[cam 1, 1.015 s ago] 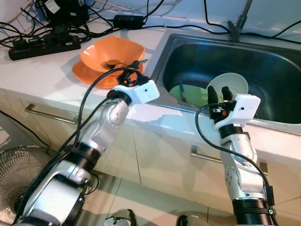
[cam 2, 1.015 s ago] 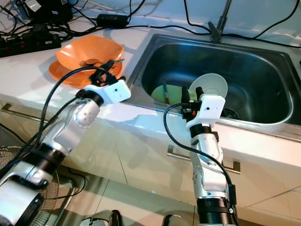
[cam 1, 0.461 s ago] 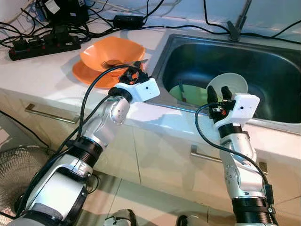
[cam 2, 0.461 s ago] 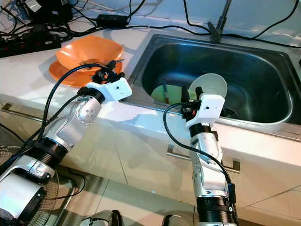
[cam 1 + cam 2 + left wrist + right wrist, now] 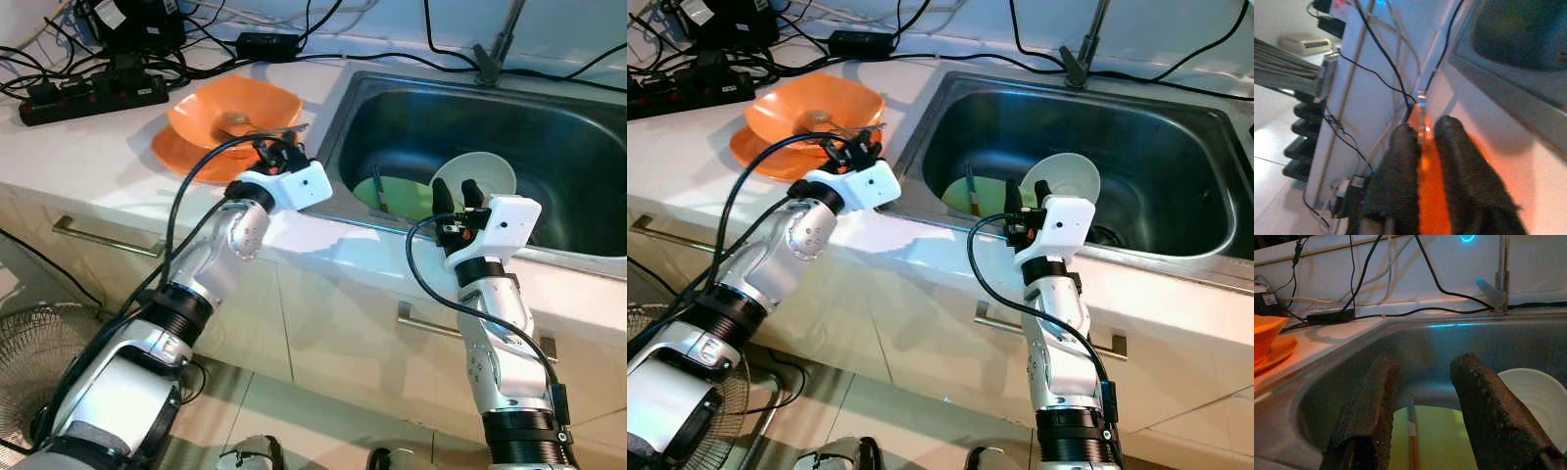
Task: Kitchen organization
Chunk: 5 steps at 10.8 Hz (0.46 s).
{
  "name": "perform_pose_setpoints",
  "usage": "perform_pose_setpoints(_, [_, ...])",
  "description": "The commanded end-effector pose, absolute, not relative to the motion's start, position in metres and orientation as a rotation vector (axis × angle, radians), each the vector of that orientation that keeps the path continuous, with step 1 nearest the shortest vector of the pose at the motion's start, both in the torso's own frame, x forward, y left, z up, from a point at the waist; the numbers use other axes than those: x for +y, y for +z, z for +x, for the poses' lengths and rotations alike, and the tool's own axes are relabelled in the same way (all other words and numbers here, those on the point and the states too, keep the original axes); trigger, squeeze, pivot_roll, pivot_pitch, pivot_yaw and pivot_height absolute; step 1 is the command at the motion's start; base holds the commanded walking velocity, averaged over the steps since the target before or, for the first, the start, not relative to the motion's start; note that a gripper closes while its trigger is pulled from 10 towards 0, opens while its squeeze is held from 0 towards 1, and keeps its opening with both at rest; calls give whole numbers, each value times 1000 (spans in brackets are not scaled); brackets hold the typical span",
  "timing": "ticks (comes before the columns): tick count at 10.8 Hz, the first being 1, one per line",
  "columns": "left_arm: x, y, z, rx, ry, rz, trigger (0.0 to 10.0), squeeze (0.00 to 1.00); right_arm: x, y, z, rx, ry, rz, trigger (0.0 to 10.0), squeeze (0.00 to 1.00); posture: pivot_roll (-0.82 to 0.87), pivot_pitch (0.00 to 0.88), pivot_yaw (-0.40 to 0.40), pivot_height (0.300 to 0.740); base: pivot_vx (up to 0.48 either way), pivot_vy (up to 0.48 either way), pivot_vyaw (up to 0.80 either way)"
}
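Fork (image 5: 284, 130) in left tool (image 5: 279, 152)

Left wrist view blurred, thin metal utensil (image 5: 1421, 117) between the black fingers (image 5: 1400, 181) too smeared to identify, orange bowl half hidden behind the fingers, sink cut off at right

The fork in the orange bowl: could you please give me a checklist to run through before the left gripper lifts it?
1. Left gripper shut on the fork handle: ok.
2. Grip firm enough to lift: cannot tell.
3. Fork's head lying in the orange bowl: ok.
4. Right gripper open, at the near edge of the sink: ok.
5. Right gripper holding nothing: ok.
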State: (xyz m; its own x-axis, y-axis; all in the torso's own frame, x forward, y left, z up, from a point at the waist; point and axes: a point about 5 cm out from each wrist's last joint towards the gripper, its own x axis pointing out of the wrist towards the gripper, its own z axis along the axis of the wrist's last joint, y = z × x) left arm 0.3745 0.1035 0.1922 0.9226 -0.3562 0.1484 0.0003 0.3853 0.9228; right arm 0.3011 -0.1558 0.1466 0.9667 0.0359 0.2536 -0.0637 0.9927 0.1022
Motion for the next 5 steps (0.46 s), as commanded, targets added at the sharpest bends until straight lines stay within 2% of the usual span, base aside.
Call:
perform_pose_setpoints(1, [101,206,375,-408,-209,1167,0,0,-155,137,302,-207,48,124,10000,0,26,46,36,740,0,0,0])
perform_pose_setpoints(5, [90,246,360,-641,-159,1195,0,0,-151,136,305,-208,51,125,10000,0,32,20,41,740,0,0,0])
